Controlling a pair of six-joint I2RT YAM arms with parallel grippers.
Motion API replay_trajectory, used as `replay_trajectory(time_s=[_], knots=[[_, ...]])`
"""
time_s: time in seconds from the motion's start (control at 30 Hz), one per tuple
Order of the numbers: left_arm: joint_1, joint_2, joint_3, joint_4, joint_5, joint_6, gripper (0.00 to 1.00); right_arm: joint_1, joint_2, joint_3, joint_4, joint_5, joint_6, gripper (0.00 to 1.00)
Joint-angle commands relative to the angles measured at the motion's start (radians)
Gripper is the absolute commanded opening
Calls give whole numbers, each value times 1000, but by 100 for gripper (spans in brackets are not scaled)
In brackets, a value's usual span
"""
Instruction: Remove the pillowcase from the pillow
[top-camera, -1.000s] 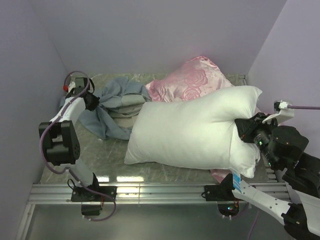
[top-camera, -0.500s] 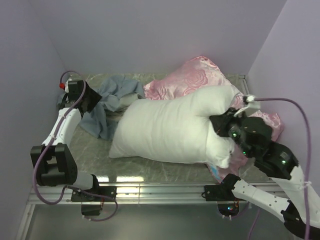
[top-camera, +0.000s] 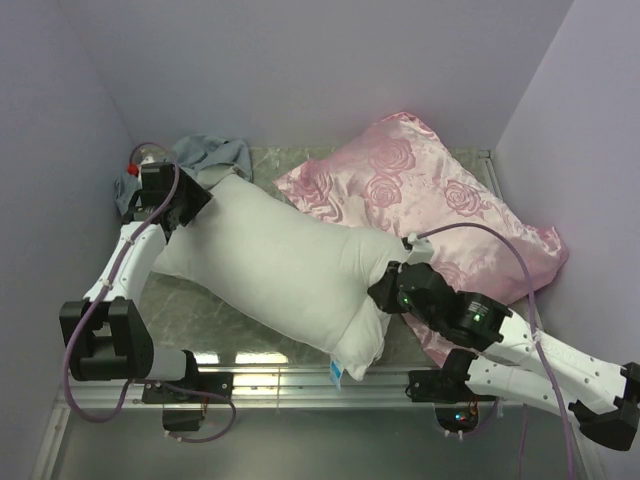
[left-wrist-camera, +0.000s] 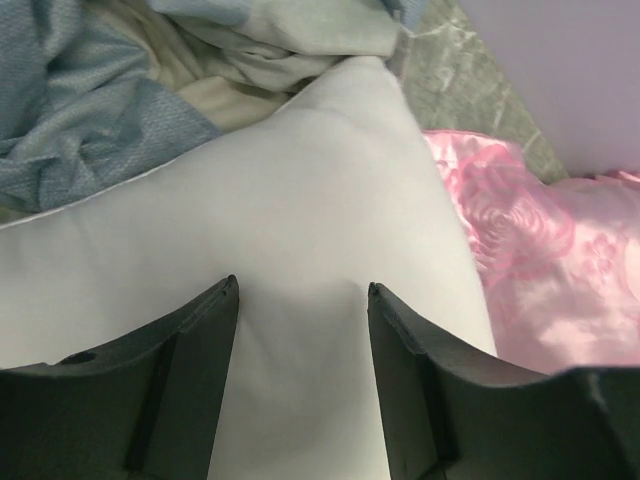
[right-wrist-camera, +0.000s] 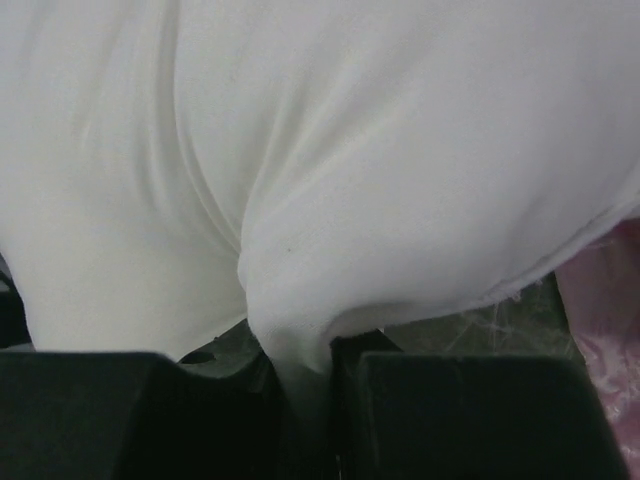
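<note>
Looks all but finished: large soft sage-green, beige and grey-blue fabric pillowcase heaped in the far-left corner of the marbled desk, fully off the large plump white pillow. Pillow stretched aslant from that corner to the middle of the near edge, small blue tag hanging at the near end, far corner lying against the heaped pillowcase in the left wrist view.

Left claw parted to a middling gap, gripping nothing, poised over the pillow's far-left corner with white fabric showing between the jaws. Right claw narrowed onto a pinched fold of the pillow at its near-right end, beside the pink satin rose-patterned cushion filling the far-right corner.

For a clean finish, probably:
- Lift the left claw straight up before any pull, to avoid snagging the white fabric.
- Draw the pillow toward the near edge by the right claw's pinch alone, low and slow, so as not to drag the pillowcase along.
- Watch the far-left corner for cloth trapped under the pillow; impossible to tell from these views.
- Release the pinch only with pillow and pillowcase well apart.
</note>
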Motion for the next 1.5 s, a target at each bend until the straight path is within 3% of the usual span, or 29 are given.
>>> replay_trajectory(time_s=[0.0,0.07,0.1,0.17,0.23,0.5,0.8,0.93,1.13,1.33,1.47], knots=[[-38,-76,-4,28,31,19,59,4,-84,21,0,115,44,10],[-67,-109,-12,32,23,24,60,5,-122,36,-60,133,41,27],[-90,-119,-17,29,20,30,60,4,-142,40,-72,132,36,46],[-116,-146,-20,18,9,41,60,4,-153,63,-114,133,36,60],[-170,-165,-29,14,1,61,61,4,-165,80,-137,137,36,95],[-325,-280,-35,-44,-8,159,63,4,-153,148,-108,135,-31,98],[-333,-444,-46,-95,17,245,66,4,-217,336,-203,126,-122,100],[-333,-493,-49,-98,56,265,66,4,-211,407,-230,195,-145,100],[-333,-589,-63,-80,72,277,67,-1,-87,370,-77,147,-201,100],[-331,-639,-72,-100,81,285,69,-173,13,340,79,-115,-250,100],[-333,-652,-69,-130,67,279,69,-194,23,329,116,-120,-257,100]])
